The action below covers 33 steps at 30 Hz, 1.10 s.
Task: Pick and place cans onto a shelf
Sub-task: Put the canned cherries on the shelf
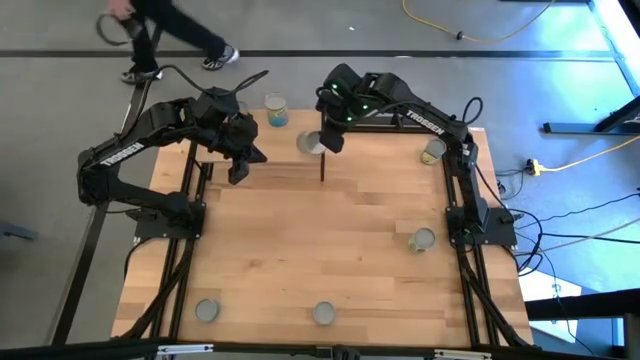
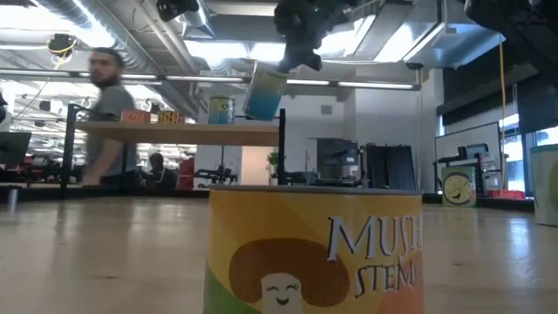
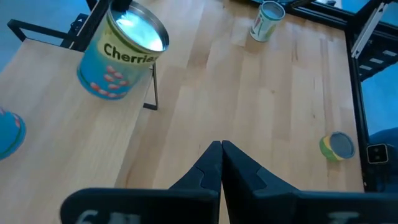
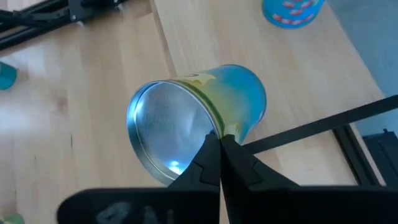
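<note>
A blue and yellow can (image 4: 186,124) with a silvery top hangs tilted over the right end of the shelf (image 2: 174,132), close to its black upright (image 2: 282,148). My right gripper (image 4: 219,142) is shut on it. It shows as the "Cherries" can (image 3: 121,53) in the left wrist view. Another blue can (image 2: 221,110) stands upright on the shelf board. My left gripper (image 3: 221,149) is shut and holds nothing; it hovers left of the held can (image 1: 310,143), near the shelf's front edge. My right gripper pinches the can's top rim (image 4: 211,132) between its two fingertips. The fingers come from above, slanting down. The can hangs tilted below them (image 2: 264,94), its bottom just over the shelf board; whether it touches the board I cannot tell.
Loose cans lie on the table: one at the far right (image 1: 432,150), one at mid right (image 1: 422,240), two by the near edge (image 1: 207,311) (image 1: 323,314). A mushroom-label can (image 2: 314,253) fills the low view's foreground. A person (image 2: 109,113) walks behind the table.
</note>
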Each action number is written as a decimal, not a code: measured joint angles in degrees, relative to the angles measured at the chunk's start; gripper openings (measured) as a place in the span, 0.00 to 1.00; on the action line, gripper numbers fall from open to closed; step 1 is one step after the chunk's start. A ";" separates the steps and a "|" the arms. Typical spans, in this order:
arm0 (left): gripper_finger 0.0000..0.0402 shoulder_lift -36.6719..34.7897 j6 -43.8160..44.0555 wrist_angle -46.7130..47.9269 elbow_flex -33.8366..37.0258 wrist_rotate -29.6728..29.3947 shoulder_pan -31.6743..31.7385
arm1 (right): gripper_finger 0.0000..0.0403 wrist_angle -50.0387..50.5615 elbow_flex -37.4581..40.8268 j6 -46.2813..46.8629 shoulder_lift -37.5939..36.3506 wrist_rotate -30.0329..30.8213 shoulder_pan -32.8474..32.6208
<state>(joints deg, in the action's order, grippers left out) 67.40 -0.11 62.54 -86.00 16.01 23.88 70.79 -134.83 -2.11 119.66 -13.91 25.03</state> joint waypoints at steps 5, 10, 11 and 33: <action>0.00 0.00 1.12 0.00 0.00 0.02 0.00 | 0.00 -0.28 0.11 -0.97 0.78 -0.55 -0.01; 0.00 0.00 1.17 0.00 0.00 0.00 0.00 | 0.00 -1.02 0.10 -1.29 0.78 -0.24 0.13; 0.00 0.00 1.19 0.00 0.00 0.00 0.00 | 0.00 -1.01 0.11 -1.33 0.78 0.52 0.22; 0.00 0.02 1.01 -0.02 0.00 -0.02 0.00 | 0.00 -1.25 -0.13 -0.94 1.42 -3.95 0.26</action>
<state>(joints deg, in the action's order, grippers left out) 67.42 0.91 62.52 -86.00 15.99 23.88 69.54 -134.96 -3.05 121.08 -17.86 25.29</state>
